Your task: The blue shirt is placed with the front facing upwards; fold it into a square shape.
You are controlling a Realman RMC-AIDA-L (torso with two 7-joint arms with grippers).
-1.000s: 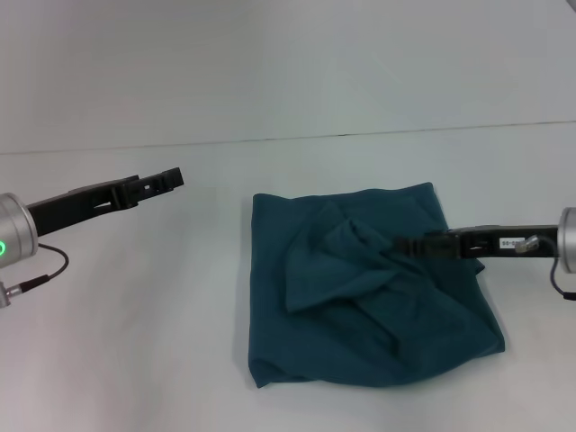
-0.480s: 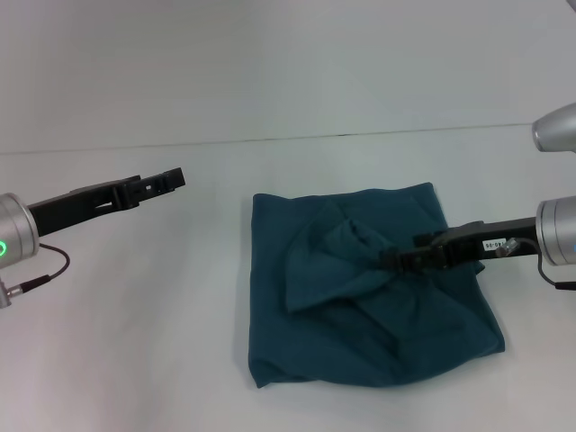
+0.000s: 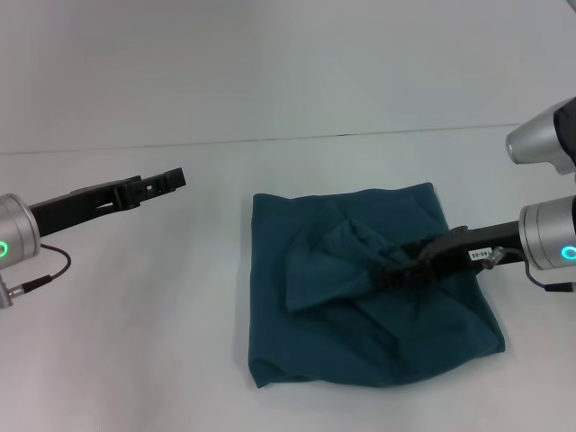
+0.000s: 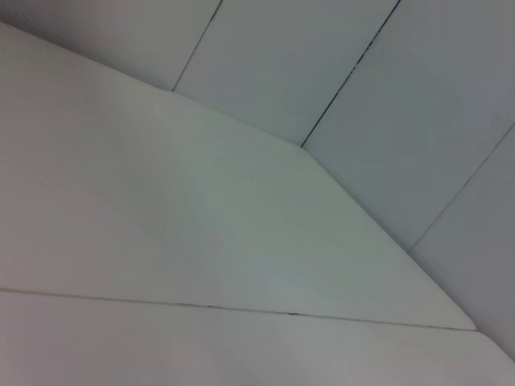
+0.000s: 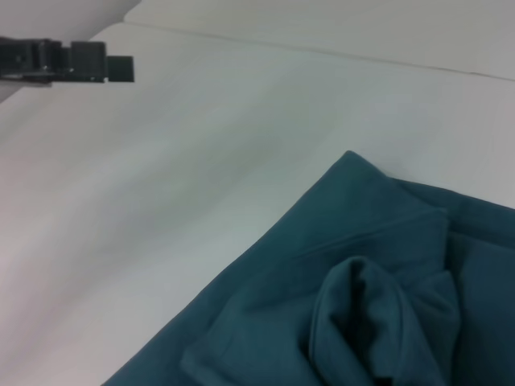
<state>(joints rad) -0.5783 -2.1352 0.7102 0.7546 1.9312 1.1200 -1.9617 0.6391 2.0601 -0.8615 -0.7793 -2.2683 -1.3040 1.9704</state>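
Your right gripper (image 3: 389, 273) sits on the raised fold of the blue shirt (image 3: 342, 315) — fingers not visible. Next, flatten this lump. The left gripper (image 3: 171, 177) waits aside, looks open.

You are looking at a bare test bench in what reads as a robotics lab or data-collection room, not a home. The table (image 3: 135, 360) is a plain white surface with nothing domestic on it, and behind it another white tabletop meets it in a straight seam. In the left wrist view you see a wall made of flat panels (image 4: 378, 121) joined by thin dark lines. The one thing lying on the table is the shirt (image 3: 360, 333). Two metal arms with green and blue indicator rings reach in from either side. You cannot tell more about the room.
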